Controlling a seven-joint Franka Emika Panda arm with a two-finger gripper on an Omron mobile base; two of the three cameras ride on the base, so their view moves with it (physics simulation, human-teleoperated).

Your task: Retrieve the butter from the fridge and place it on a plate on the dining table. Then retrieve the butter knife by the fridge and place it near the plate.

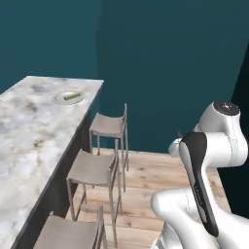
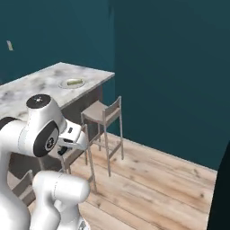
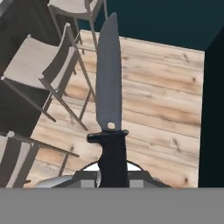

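With the butter (image 1: 71, 96) already lying on the plate (image 1: 59, 99) at the far end of the worktop (image 1: 29, 126), the pincer (image 3: 113, 177), clamped on the butter knife (image 3: 109, 92) handle, must next carry it over beside that plate.

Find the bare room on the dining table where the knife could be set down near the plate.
The dining table is bare marble between the plate and its near end, and along the stool-side edge by the plate. The plate itself is taken by the butter. The claw holds the butter knife over the floor by the stools.
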